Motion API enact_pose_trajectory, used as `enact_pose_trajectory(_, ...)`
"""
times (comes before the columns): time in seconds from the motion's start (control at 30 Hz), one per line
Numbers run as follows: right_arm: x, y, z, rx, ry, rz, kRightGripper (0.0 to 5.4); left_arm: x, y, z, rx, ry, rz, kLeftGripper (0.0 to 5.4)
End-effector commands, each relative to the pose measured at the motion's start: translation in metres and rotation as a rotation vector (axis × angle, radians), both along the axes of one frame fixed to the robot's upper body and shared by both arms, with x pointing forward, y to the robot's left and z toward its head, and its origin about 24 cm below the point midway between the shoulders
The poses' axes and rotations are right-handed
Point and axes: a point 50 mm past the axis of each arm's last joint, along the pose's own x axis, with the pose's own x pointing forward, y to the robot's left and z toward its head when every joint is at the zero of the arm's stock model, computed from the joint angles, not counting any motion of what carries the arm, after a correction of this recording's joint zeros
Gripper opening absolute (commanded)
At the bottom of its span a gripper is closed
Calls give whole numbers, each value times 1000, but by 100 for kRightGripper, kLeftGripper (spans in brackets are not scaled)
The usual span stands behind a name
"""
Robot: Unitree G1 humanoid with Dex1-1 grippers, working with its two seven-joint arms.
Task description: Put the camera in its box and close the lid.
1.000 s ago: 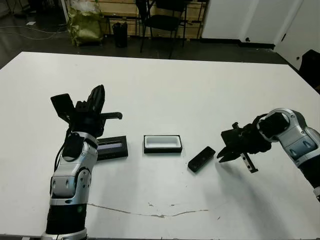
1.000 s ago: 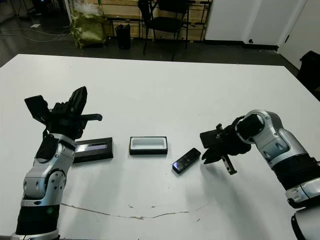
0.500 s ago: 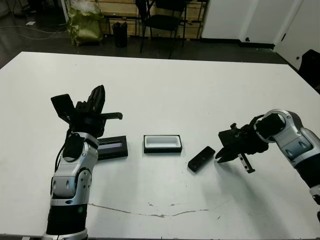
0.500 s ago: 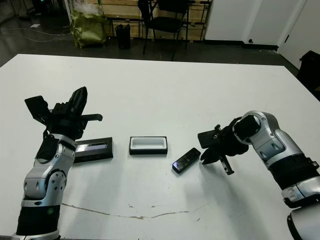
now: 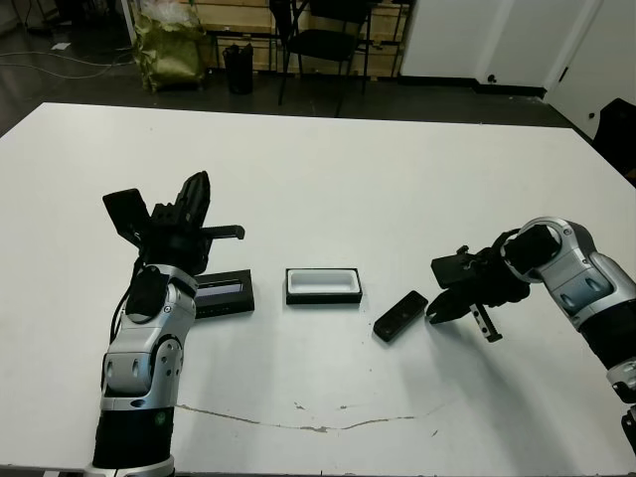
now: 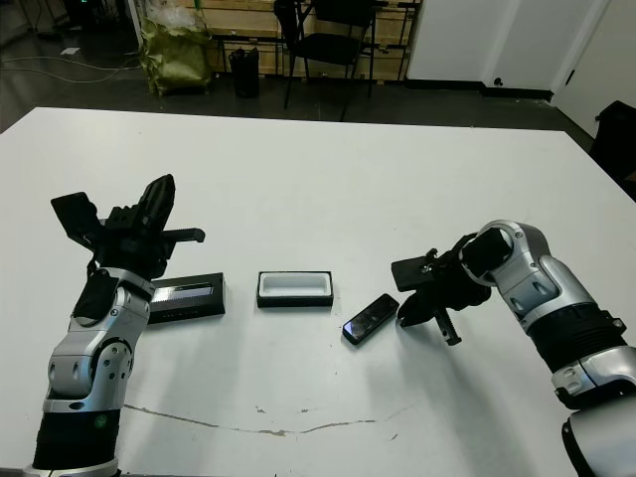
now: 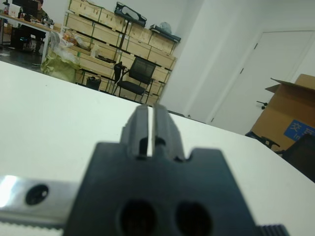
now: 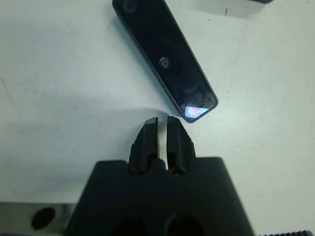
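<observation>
on the desk (image 5: pixel 417 179), camera (image 5: pixel 400 315) lies outside the box (image 5: pixel 323 286); my right pincer (image 8: pixel 162 129), pressed together, holds nothing; lid (image 5: pixel 221 296) off.

No legible text — only blurred white characters on a cardboard box's (image 7: pixel 294 115) blue label (image 7: pixel 298 132).

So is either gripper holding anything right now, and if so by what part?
Nothing is held. The right gripper is shut and empty just short of the camera; the left gripper is shut on nothing.
</observation>
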Motion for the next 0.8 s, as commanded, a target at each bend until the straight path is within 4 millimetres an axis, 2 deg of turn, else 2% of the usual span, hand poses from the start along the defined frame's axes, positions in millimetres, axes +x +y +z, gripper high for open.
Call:
enact_pose_trajectory(0.03,3,3,2,18,5,-9,2,0,0,-6,2,31,3,0)
enact_pose_trajectory(0.17,5,6,-1,-1,-3,-9,2,0,0,-6,8,31,6,0)
enact_pose_trajectory(0.33,9,3,-17,35,24,-25,2,0,0,-6,1,31,1,0)
enact_pose_trajectory(0.8,20,12,-16,0,-20,6,2,-1,-1,-6,6,33,8,0)
